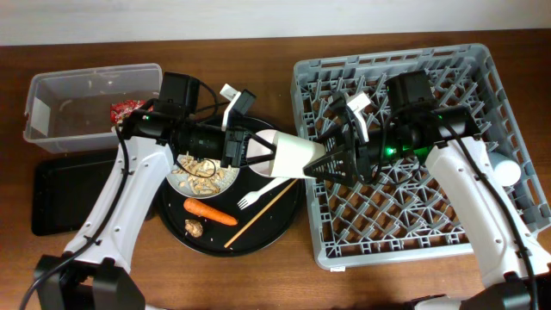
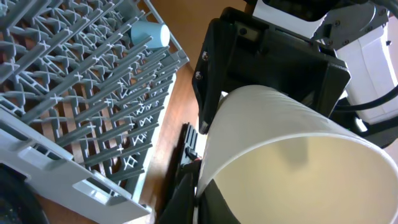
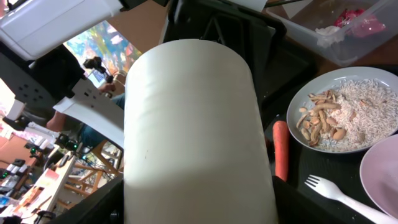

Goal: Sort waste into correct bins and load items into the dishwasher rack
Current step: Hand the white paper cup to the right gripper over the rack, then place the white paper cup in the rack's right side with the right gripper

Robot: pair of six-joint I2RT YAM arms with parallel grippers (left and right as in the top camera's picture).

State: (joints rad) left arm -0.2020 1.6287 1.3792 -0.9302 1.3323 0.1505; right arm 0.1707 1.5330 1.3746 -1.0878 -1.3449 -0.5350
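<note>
Overhead shows the white cup lying sideways in mid-air between both arms, rim clenched by the left jaws, base sitting between the right jaws, whose grip I cannot tell, apparently a handover toward the dishwasher rack under the right jaws.

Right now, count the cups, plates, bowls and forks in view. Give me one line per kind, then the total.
Cups: 2 (white cup, light blue cup)
Plates: 1 (white plate)
Bowls: 1 (bowl)
Forks: 1 (white fork)
Total: 5
</note>
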